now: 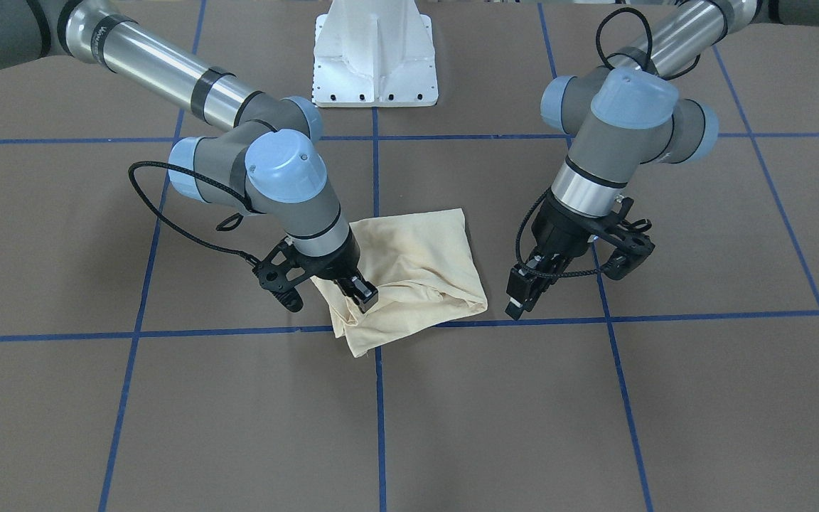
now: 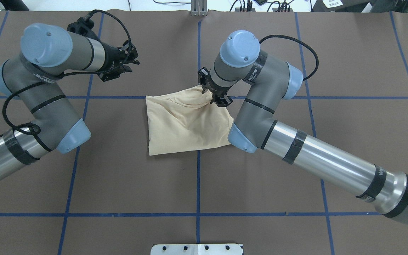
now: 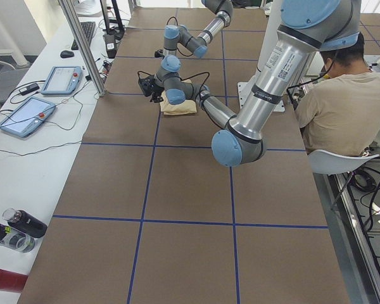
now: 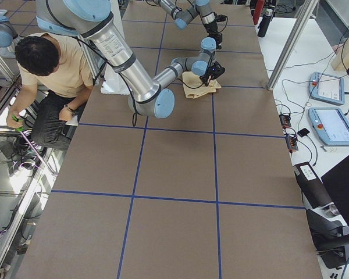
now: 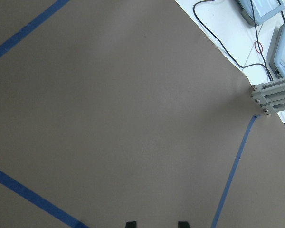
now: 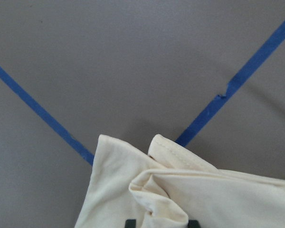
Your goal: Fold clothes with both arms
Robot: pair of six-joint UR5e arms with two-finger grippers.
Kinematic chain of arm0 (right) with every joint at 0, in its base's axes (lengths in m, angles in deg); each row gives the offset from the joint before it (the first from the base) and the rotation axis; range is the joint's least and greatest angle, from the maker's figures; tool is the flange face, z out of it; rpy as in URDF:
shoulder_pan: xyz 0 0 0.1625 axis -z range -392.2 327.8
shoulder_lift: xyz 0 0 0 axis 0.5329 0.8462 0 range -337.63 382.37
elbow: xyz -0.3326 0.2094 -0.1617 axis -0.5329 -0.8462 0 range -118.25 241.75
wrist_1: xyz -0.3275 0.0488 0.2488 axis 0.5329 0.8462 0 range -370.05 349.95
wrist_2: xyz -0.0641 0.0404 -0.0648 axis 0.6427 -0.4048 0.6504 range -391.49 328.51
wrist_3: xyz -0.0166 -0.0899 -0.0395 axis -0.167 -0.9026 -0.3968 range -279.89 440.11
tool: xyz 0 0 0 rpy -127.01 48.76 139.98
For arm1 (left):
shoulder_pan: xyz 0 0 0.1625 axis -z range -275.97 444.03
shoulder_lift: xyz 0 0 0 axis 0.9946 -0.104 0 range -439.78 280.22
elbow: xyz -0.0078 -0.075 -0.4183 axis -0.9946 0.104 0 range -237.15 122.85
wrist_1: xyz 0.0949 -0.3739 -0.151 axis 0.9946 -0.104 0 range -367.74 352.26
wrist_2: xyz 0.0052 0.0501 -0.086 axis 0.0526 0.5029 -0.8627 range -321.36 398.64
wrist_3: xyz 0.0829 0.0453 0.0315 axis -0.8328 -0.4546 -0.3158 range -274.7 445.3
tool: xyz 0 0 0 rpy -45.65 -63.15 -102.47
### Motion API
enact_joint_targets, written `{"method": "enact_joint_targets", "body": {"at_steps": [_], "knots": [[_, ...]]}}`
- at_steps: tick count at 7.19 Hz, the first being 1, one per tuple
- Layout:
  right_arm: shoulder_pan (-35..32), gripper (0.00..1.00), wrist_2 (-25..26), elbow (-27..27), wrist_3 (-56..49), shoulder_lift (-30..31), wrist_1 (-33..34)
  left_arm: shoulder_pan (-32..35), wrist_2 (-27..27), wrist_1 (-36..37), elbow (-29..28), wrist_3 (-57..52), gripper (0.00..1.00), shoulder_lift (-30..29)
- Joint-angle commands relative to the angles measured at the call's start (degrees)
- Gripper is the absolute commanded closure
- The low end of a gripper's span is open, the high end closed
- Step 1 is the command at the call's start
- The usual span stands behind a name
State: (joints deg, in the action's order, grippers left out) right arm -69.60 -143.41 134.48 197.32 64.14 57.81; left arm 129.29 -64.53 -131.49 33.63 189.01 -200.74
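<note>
The clothes are one pale cream-yellow shirt [image 1: 416, 263] [image 2: 182, 124], folded into a rough square near the table's centre, with no print showing. My right gripper [image 1: 361, 295] [image 2: 220, 101] is down on its far corner, the one away from the robot's base. In the right wrist view its fingertips [image 6: 128, 222] stand apart, open, with a bunched fold of the shirt [image 6: 180, 190] between them. My left gripper [image 2: 131, 60] [image 1: 523, 302] hovers off to the shirt's side, apart from it. It is open, and its tips [image 5: 130, 223] show only bare table.
Brown table cover with a blue tape grid [image 2: 198, 170]. The white pedestal base [image 1: 375, 57] stands at the robot's side. An aluminium post [image 5: 273, 92] marks the far edge. A seated person [image 3: 342, 101] [image 4: 46, 70] is beside the table, and pendants [image 3: 25, 114] and bottles [image 3: 19, 228] lie alongside.
</note>
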Motion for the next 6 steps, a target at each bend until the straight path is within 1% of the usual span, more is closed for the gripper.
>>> {"method": "enact_joint_targets", "body": {"at_steps": [1,3,4,5,6], "knots": [[0.0,1.00,0.0,0.0,0.1,-0.3,-0.1,0.0,0.0,0.0,0.0,0.0,0.60,0.0],[0.0,1.00,0.3,-0.9,-0.1,-0.6,-0.4,-0.1,0.0,0.0,0.0,0.0,0.60,0.5],[-0.3,1.00,1.2,-3.5,-0.3,-3.0,-0.5,-0.1,-0.1,-0.2,0.4,0.0,0.60,1.3],[-0.6,1.00,1.3,-7.0,-0.3,-5.1,-2.1,0.0,0.0,-0.1,0.4,0.0,0.60,1.3],[-1.4,1.00,1.3,-7.9,-0.4,-5.4,-3.3,0.0,0.1,-0.2,0.5,0.0,0.60,1.4]]}}
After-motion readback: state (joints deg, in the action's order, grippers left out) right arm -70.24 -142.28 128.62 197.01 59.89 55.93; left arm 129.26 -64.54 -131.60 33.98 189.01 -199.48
